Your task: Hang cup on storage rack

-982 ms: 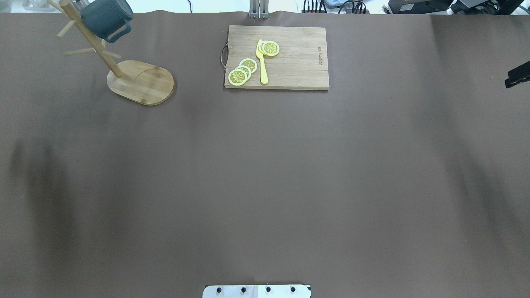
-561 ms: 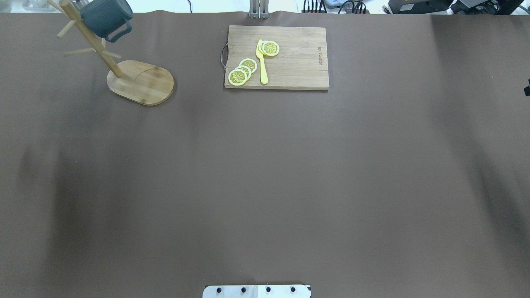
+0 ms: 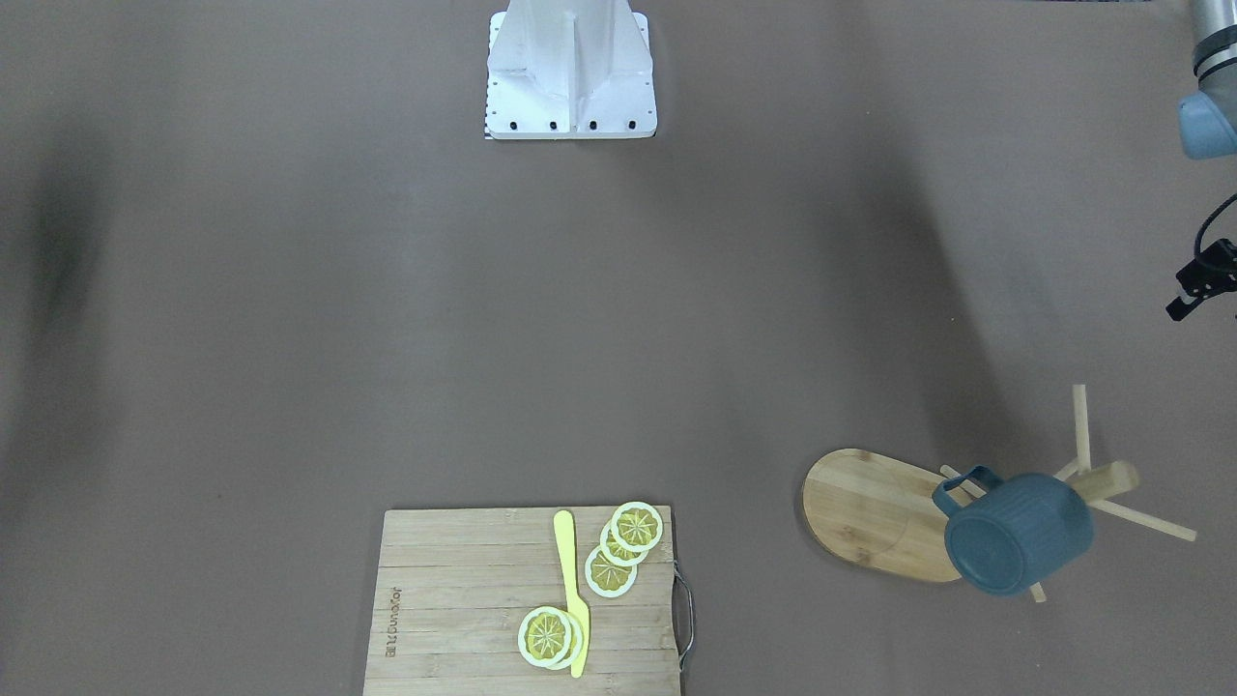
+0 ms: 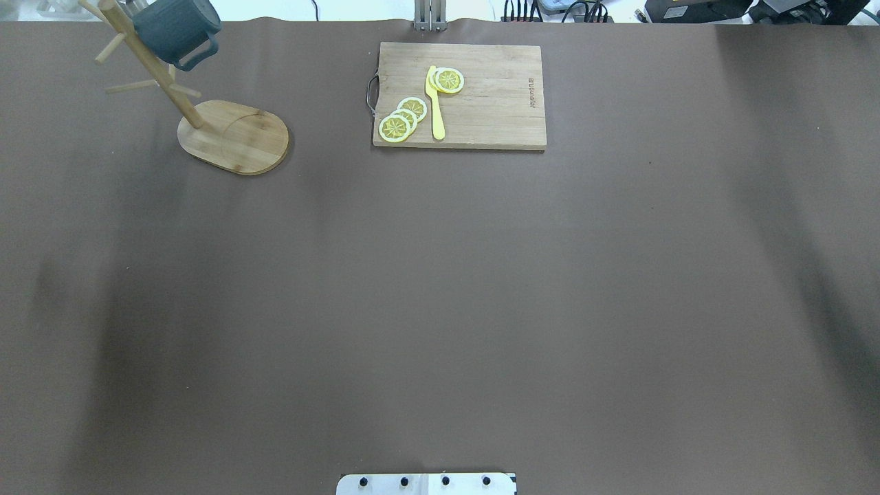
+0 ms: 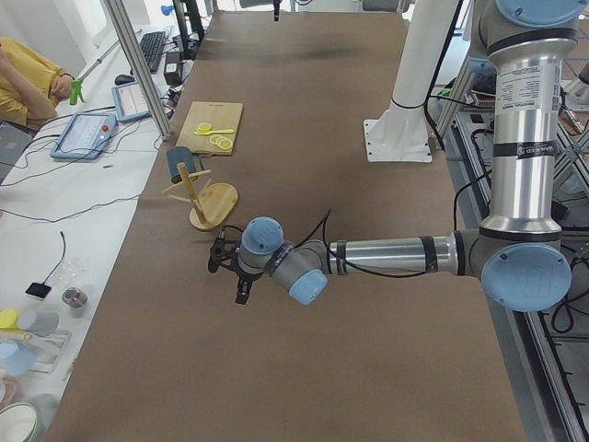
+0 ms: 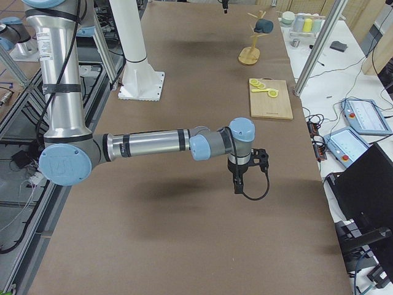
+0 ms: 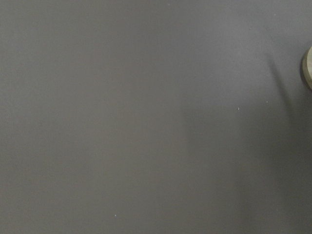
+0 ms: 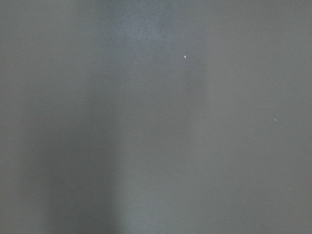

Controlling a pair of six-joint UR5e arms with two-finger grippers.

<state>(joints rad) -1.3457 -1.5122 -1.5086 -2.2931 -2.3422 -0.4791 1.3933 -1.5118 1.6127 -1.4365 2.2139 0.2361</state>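
The dark slate-blue cup (image 4: pixel 177 31) sits mouth-first over a peg of the bamboo storage rack (image 4: pixel 152 69), at the table's far left corner. In the front-facing view the cup (image 3: pixel 1020 532) hangs mouth-away over the rack's oval base (image 3: pixel 870 512). Neither gripper touches it. My left gripper (image 5: pixel 232 276) hovers over bare table, well short of the rack (image 5: pixel 204 193). My right gripper (image 6: pixel 237 186) hovers over bare table at the other end. I cannot tell whether either is open or shut. The right wrist view shows only the table cover; the left one also shows the edge of the rack's base.
A slatted cutting board (image 4: pixel 459 96) with a metal handle lies at the far middle, bearing lemon slices (image 4: pixel 402 118) and a yellow knife (image 4: pixel 434 103). The robot's white base plate (image 4: pixel 426 483) is at the near edge. A black part of the left arm's end (image 3: pixel 1200 280) shows at the front-facing view's right edge.
The black tip of the right arm has drawn out of the overhead view at its right edge. The cup and rack have not moved.
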